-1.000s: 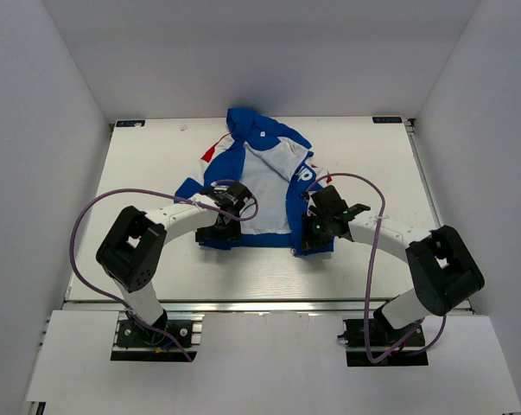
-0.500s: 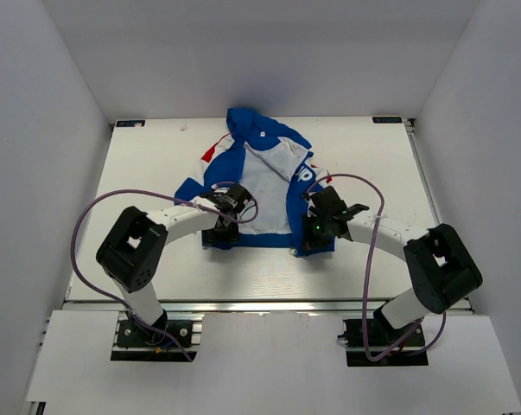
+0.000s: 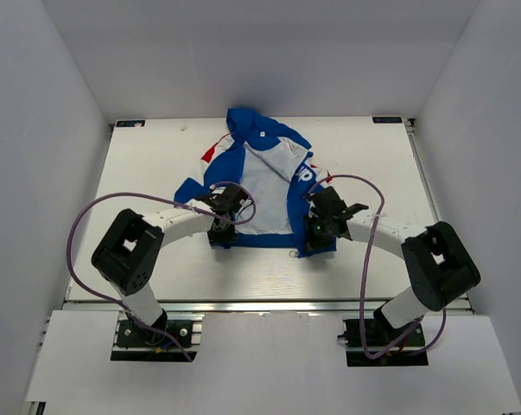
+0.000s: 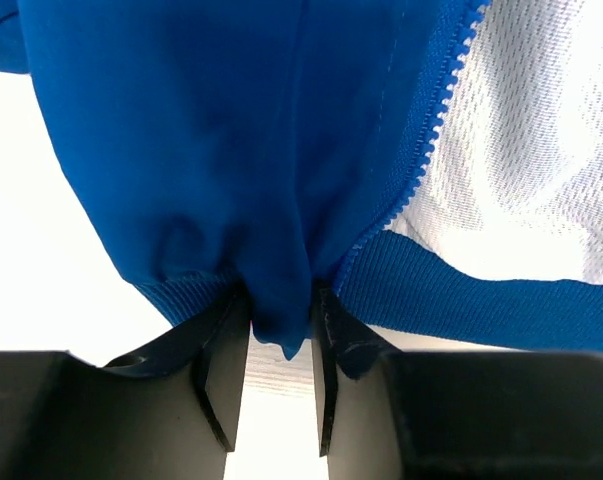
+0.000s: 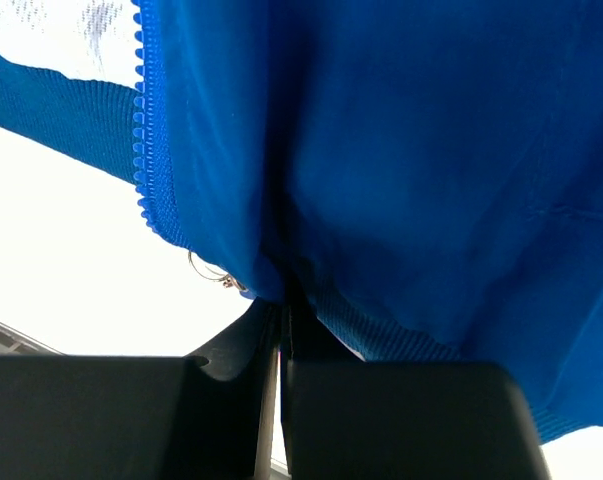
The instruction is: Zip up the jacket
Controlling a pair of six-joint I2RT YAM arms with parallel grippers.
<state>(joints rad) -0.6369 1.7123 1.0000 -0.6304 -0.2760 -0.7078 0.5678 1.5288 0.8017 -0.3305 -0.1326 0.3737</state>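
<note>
The blue jacket (image 3: pixel 260 164) lies open on the table, white lining up, red and white panels at its left. My left gripper (image 3: pixel 219 232) is closing on the jacket's bottom-left hem; the left wrist view shows blue fabric (image 4: pixel 271 200) between the jaws, zipper teeth (image 4: pixel 426 150) to the right beside white mesh lining. My right gripper (image 3: pixel 310 235) is shut on the bottom-right hem; the right wrist view shows blue cloth (image 5: pixel 381 160) clamped, with zipper teeth (image 5: pixel 139 130) and a small metal ring pull (image 5: pixel 206 268) at the left.
The white table (image 3: pixel 139 173) is enclosed by white walls on three sides. Purple cables (image 3: pixel 79 233) loop from both arms. The table's near edge (image 3: pixel 260 298) runs just before the arm bases.
The left gripper has partly closed on its hem corner, while the right still holds the other. The jacket's bottom edge has drawn in a little.
</note>
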